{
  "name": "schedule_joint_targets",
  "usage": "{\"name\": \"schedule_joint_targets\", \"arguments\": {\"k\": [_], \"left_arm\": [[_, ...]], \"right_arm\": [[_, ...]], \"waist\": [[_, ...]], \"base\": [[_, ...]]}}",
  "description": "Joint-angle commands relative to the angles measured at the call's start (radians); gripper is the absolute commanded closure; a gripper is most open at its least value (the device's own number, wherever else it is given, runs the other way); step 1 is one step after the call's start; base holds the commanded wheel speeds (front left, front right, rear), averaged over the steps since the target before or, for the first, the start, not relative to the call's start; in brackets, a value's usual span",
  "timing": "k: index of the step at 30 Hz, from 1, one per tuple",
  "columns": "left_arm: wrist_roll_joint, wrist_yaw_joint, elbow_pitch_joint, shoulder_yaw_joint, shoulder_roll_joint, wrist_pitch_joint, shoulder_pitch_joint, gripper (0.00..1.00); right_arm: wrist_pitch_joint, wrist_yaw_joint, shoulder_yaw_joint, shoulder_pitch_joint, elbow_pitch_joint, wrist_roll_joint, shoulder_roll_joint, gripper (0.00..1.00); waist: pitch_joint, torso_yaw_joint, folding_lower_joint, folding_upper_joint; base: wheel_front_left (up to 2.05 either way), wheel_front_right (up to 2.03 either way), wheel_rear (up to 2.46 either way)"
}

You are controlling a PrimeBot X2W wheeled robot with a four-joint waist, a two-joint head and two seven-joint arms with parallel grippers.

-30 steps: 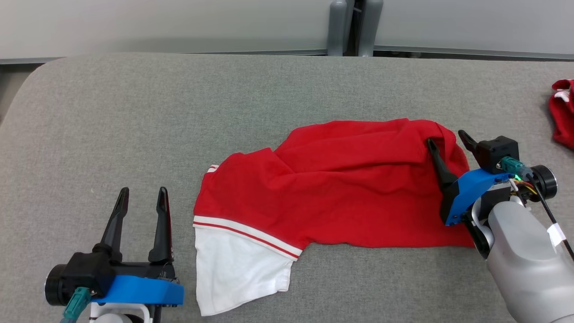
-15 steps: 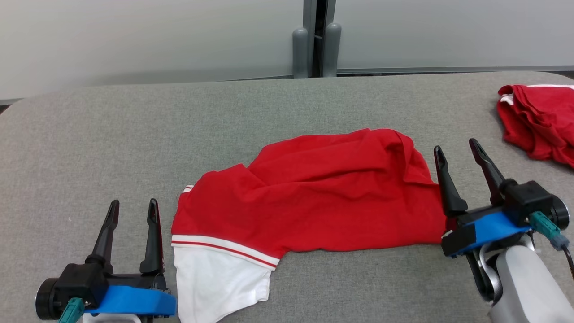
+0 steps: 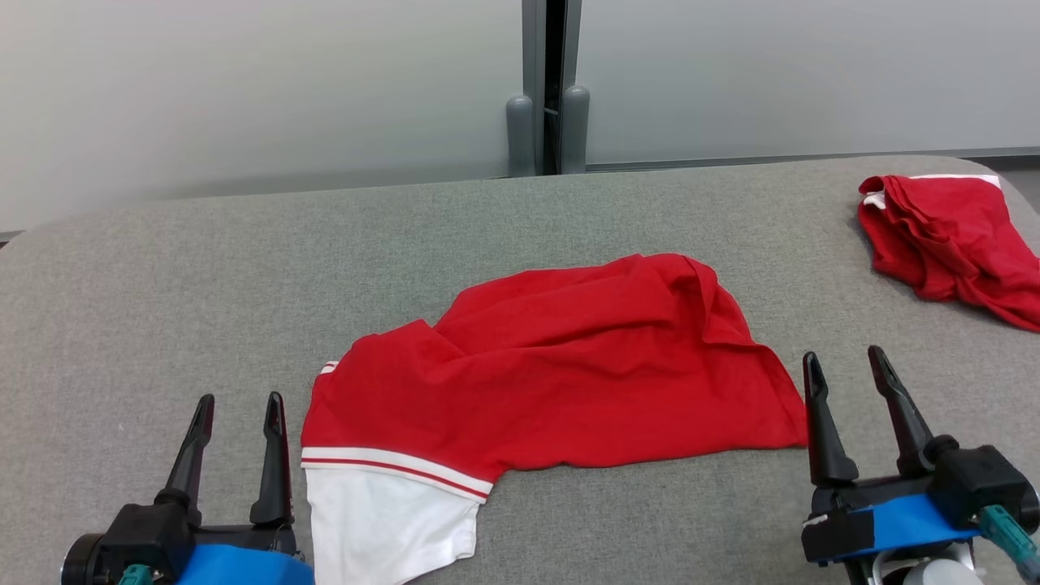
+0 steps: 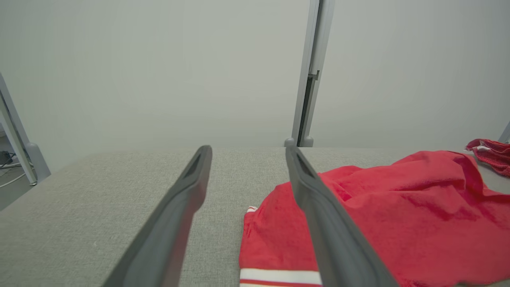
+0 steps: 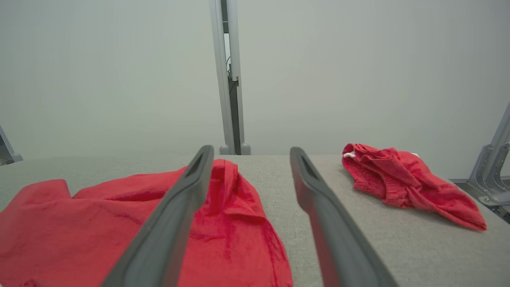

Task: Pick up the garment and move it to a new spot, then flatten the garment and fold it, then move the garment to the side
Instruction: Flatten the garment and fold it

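Garment [image 3: 561, 366] lies ungripped; both jaws wide, empty.

The garment [image 3: 569, 366] was soft, matt red cloth, creased, with a plain white cloth panel. The table [image 3: 244, 268] had a coarse, dull grey woven covering. The left gripper [image 3: 240, 398] and right gripper [image 3: 843, 353] were dark matt plastic with smooth blue plastic at their bases. The wall panels [image 3: 244, 81] looked smooth and matt

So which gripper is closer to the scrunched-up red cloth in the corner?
Right. The right gripper sits nearer the robot than the scrunched-up red cloth, slightly to its left. The left gripper is far off, beyond the big red garment.
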Motion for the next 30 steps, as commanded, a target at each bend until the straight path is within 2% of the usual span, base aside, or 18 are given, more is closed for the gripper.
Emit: {"name": "schedule_joint_targets", "arguments": {"k": [1,9,20,30], "left_arm": [[0.004,-0.002,0.0,0.005,0.004,-0.003,0.012,0.0],[0.002,-0.004,0.009,0.005,0.004,-0.003,0.035,0.0],[-0.004,-0.006,0.041,-0.01,0.003,-0.003,0.045,0.0],[-0.006,-0.034,0.172,-0.085,0.004,-0.003,0.081,0.0]], "right_arm": [[-0.005,0.0,-0.004,0.016,-0.012,-0.005,0.007,0.0],[-0.005,0.0,-0.014,0.074,0.0,-0.004,0.03,0.0],[-0.005,0.0,-0.008,0.067,0.04,-0.006,0.035,0.0],[-0.005,0.0,-0.044,0.014,0.213,-0.028,0.007,0.0]], "waist": [[-0.003,0.0,0.0,-0.0001],[-0.02,0.004,0.0,-0.0001],[-0.033,0.013,0.0,-0.0001],[-0.011,0.03,0.0,-0.0001]], "base": [[0.0,0.0,0.0],[0.0,0.0,0.0],[0.0,0.0,0.0],[0.0,0.0,0.0]]}}
